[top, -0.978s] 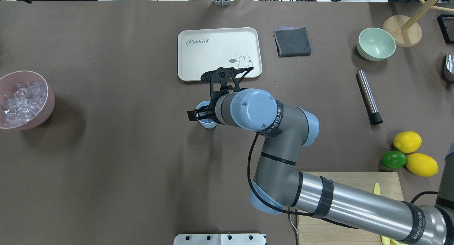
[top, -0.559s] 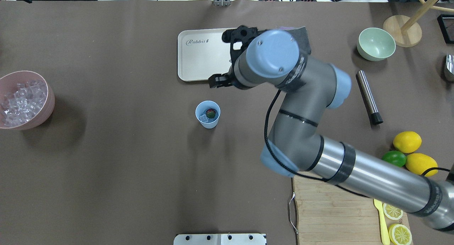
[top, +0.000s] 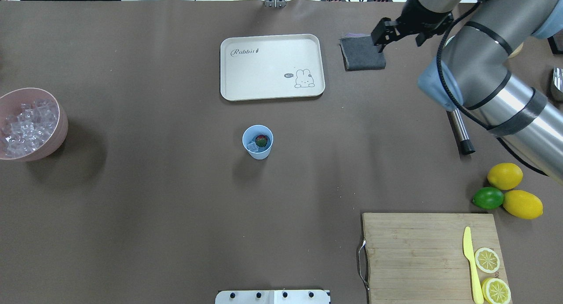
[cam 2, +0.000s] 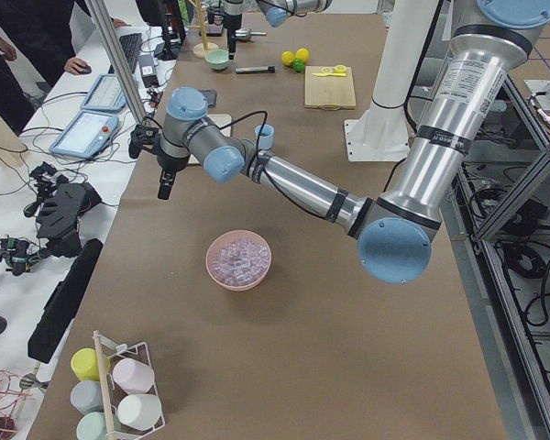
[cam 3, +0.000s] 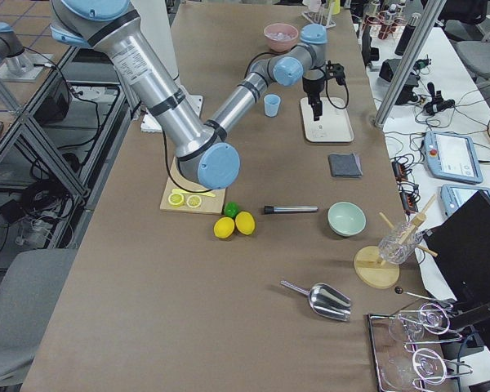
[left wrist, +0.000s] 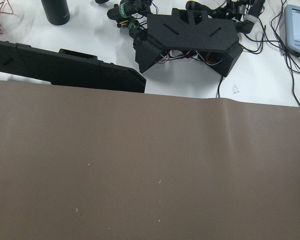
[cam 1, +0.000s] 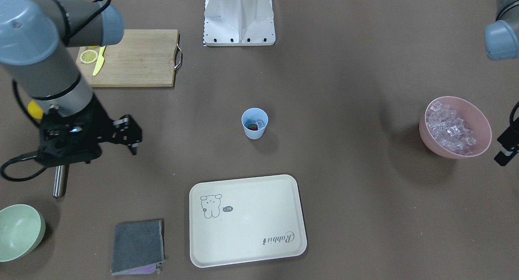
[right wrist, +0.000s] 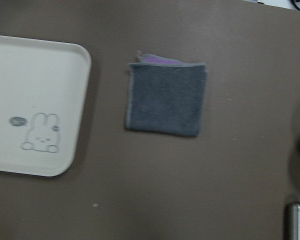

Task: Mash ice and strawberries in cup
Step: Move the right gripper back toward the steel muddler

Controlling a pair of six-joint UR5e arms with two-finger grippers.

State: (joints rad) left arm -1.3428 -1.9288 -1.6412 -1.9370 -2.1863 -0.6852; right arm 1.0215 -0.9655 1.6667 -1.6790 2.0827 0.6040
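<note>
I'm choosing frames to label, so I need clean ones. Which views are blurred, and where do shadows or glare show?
Right wrist view: blurred, the grey cloth and the tray have soft edges. Left wrist view: sharp. Overhead view: crisp, with soft diffuse shadows beside the cup and the pink bowl, and a bright sheen along the right arm.

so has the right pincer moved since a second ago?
Yes. The right pincer left the small light-blue plastic cup and swung right and away from the robot, now by the folded grey cloth.
</note>
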